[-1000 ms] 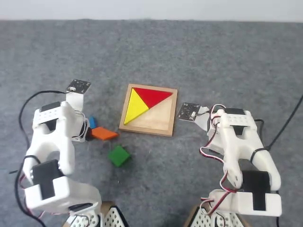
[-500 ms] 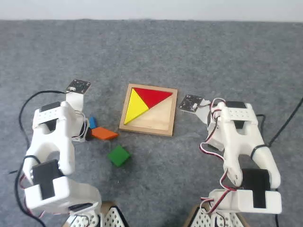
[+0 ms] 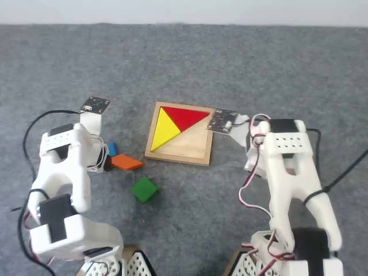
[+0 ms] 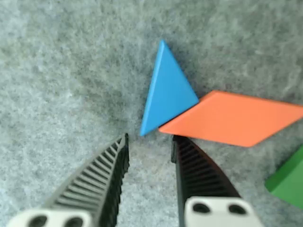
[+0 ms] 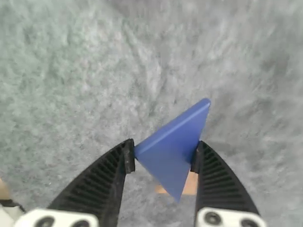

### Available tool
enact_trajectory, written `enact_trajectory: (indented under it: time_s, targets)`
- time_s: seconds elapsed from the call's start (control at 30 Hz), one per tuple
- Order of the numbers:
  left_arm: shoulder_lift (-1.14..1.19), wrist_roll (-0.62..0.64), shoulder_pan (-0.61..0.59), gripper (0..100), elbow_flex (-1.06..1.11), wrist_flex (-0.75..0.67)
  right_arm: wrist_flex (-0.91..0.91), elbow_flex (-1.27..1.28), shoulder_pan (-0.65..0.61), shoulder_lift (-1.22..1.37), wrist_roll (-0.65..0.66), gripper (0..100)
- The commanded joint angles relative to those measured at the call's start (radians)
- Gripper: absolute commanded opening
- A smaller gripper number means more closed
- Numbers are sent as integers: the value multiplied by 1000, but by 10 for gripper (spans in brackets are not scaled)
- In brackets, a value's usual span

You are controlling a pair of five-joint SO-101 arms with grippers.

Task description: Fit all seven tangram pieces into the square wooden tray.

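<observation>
Beside the tray (image 3: 178,159), apparently, right gripper (image 5: 164,150) around dark-blue triangle (image 5: 176,141).

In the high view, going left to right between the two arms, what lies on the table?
light blue triangle → orange parallelogram → green square → wooden tray, holding the yellow triangle, then the red triangle

Seven tangram pieces, one wooden tray (image 3: 179,158), two robot arms (image 3: 63,172) (image 3: 290,172)
Red triangle (image 3: 185,118), yellow triangle (image 3: 164,129), light blue triangle (image 4: 168,92), dark blue triangle (image 5: 173,146); one orange parallelogram (image 3: 126,163); one green square (image 3: 144,189); one tan piece.
</observation>
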Motion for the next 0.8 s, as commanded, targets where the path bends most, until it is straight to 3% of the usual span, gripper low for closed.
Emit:
enact_trajectory:
  time_s: [0.0,0.1,0.27,0.4,0.53,0.77]
  targets:
    - [-48,-3,0,148,-1,-8,2,-106,-94,-56,-8,147]
    - [-48,-3,0,148,-1,-8,-35,-155,-188,-54,6,150]
    - [-48,-2,-23,148,-4,-14,-150,-166,-331,25,201,147]
    - [-48,-2,-21,148,-4,-15,-185,-226,-427,165,227,147]
    - [-49,-2,-23,148,-2,-25,-162,-394,-443,338,229,147]
    - [-49,-2,-23,148,-2,-26,30,-701,-430,561,232,147]
